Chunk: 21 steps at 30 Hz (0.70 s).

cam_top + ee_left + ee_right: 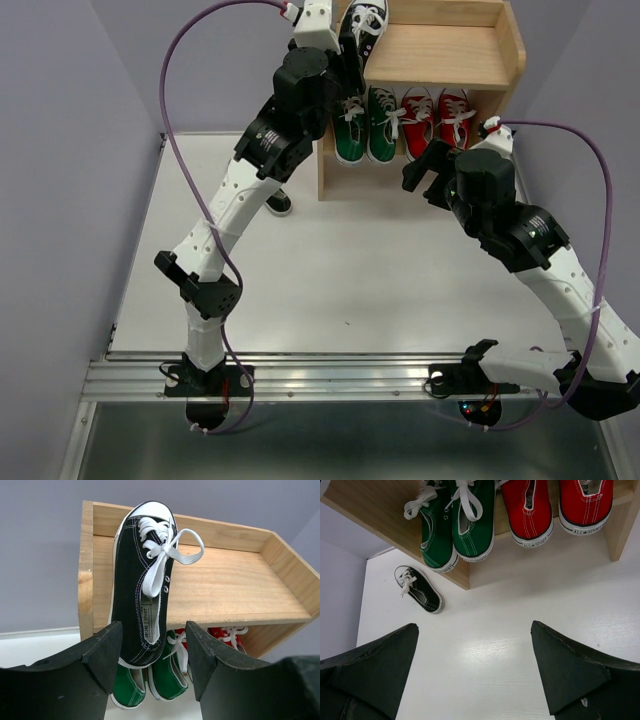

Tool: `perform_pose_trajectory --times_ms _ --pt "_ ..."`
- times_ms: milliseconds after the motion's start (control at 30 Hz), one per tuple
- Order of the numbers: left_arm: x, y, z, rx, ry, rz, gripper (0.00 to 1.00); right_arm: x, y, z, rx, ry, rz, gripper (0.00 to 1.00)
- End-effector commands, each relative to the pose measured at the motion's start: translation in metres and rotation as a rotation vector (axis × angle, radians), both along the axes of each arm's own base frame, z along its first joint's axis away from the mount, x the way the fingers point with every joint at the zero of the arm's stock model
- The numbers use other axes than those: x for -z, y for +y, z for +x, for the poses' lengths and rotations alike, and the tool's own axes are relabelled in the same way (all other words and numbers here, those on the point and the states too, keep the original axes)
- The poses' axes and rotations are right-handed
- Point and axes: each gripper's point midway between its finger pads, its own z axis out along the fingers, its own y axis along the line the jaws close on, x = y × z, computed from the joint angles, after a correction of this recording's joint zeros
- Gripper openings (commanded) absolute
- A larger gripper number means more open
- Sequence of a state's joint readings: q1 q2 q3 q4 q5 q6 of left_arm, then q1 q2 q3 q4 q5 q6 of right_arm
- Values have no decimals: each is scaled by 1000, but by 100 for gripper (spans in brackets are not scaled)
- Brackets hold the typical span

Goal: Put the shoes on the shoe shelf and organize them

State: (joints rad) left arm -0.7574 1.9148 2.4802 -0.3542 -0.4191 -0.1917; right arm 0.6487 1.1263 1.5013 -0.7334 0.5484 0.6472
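Parking the black shoe hard left on the shoe shelf leaves room for its mate. Your left gripper is spread around the heel; your right gripper is spread, empty.

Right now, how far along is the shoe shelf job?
Done: green pair and red pair on the lower tier. In hand: one black shoe lies on the top tier before the open left gripper. Left: the other black shoe on the table.

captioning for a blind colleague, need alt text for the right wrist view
A green pair and a red pair of sneakers sit heels-out on the wooden shelf, with one black sneaker lying on the white table beside it. The right pincer hangs open and empty.
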Motion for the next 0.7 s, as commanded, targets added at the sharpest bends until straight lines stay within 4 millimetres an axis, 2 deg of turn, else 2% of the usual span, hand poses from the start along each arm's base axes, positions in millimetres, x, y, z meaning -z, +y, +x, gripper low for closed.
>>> perform_pose_trajectory --times_ms 0,300,567,667 --pt "-41 18 -19 -5 -77 -74 65 -6 -1 -1 -3 -26 11 100" --pt "-27 16 -15 -11 -43 -51 65 -5 -1 -3 -6 -23 10 100" --pt "-14 10 -12 -8 -19 -22 71 -3 0 -1 -8 -19 7 100" --pt "-9 8 -11 -12 -10 -13 70 -3 0 -2 -8 -21 9 100"
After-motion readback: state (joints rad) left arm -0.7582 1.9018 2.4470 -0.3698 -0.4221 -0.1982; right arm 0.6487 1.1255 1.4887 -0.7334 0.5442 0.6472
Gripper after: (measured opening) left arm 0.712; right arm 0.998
